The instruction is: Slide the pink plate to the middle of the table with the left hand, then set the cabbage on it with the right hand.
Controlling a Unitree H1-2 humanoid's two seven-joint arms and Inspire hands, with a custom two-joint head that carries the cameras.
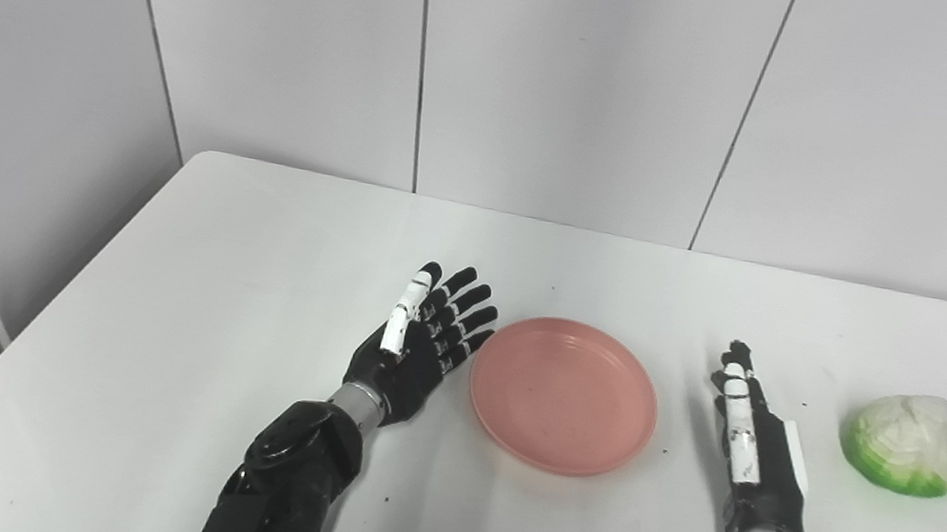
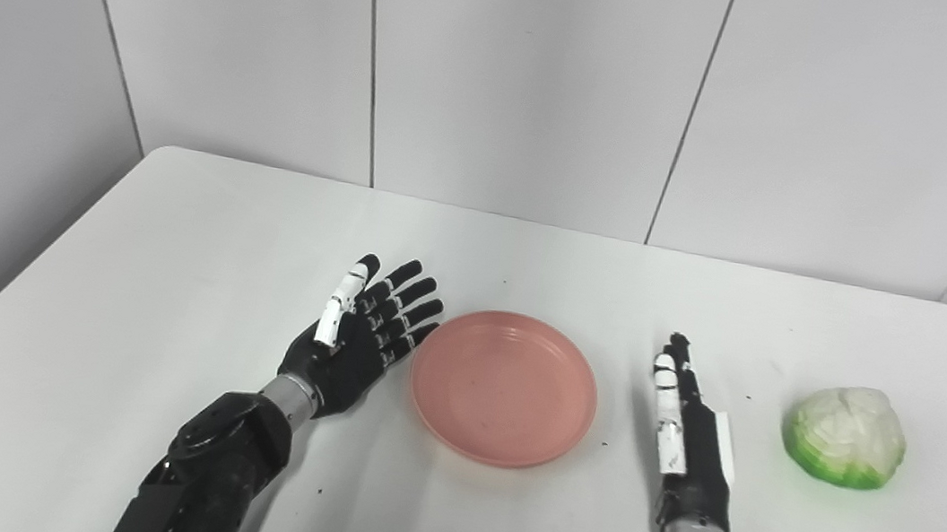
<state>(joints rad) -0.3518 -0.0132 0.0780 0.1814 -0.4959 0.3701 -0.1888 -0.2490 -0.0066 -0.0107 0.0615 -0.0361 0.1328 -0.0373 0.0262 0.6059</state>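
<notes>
1. The pink plate [image 1: 563, 395] lies flat on the white table [image 1: 209, 288], about midway between my two hands and near the table's centre line. Its bowl holds nothing. I judge the slide is nearly or wholly finished.

2. My left hand [image 1: 419, 341] stands on edge just left of the plate, palm turned toward it, fingers [image 1: 467, 315] spread apart and holding nothing. The fingertips sit at or very close to the rim; I cannot tell whether they touch it.

3. If the plate needs a last nudge, I would push low on the rim with the flat of my fingers, slowly, so it glides instead of tipping or spinning. I would stop short of my right hand.

4. Otherwise, my left hand should draw back to the left and clear the plate, without dragging the rim along.

5. My right hand [image 1: 755, 436] rests edge-up between the plate and the cabbage, fingers straight and close together, gripping nothing.

6. The cabbage [image 1: 906, 443] sits well to the right, apart from my right hand and the plate, green at its base and pale on top. It looks rounded and bulky, so I would spread my fingers wide, come over its top and close around its sides, then lift clear of the table before carrying it left.

7. The risk is clipping the plate's near rim with the cabbage; I would lower it straight down onto the middle.
</notes>
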